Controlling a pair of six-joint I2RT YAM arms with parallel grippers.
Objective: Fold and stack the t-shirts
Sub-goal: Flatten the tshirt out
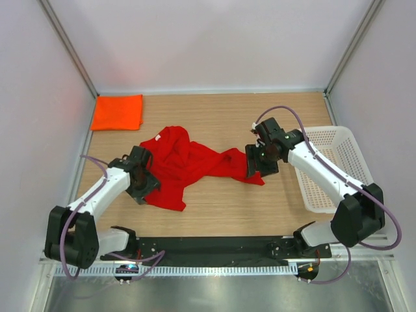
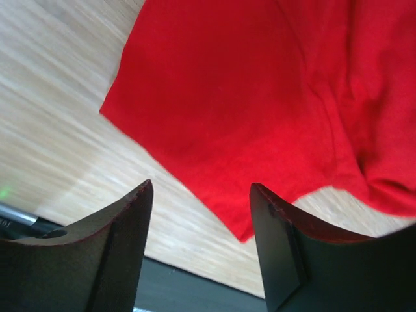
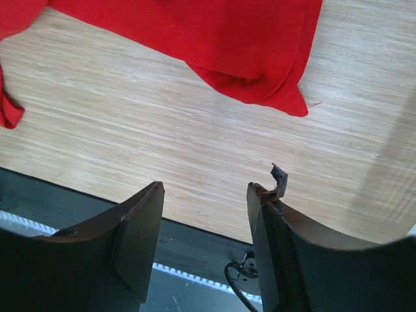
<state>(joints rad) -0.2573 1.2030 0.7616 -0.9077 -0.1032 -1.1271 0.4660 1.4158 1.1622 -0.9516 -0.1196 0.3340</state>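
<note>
- Plainly the red shirt [image 1: 185,166] is light, limp cloth; it will sag, drag and bunch rather than keep any shape; nothing about it looks fragile, and the weave should hold well in a pinch, though a pinch may catch two layers where one is wanted.
- It lies crumpled about the middle of the counter [image 1: 221,208]; a broad heap toward 9 o'clock, a twisted tail running out to 3 o'clock; no sleeve or collar can be told for sure in the heap.
- Best holds, as I judge it: the edges and corners lying flat on the wood; the loose corner at the 3 o'clock end and the flat edge at 7 o'clock; taken there and drawn apart, the cloth should spread.
- Left pincer [image 2: 200,187]: released, jaws apart with nothing between them; it hangs over the flat edge at the shirt's 7 o'clock.
- Right pincer [image 3: 204,187]: released too, and empty; it sits at the 3 o'clock tail; in its wrist view the shirt's corner lies just ahead, with wood beneath the jaws.
- Orange shirt [image 1: 117,112]: folded to a neat rectangle in the counter's 10 o'clock corner, only a small gap from the red; likely the base of the stack.
- Basket [image 1: 354,153]: white mesh at the counter's 3 o'clock edge, just beside the right arm [image 1: 318,172]; a wide sweep of that arm could knock it; the red shirt's own folds are the other hindrance, since a careless pull may tighten the twist.
</note>
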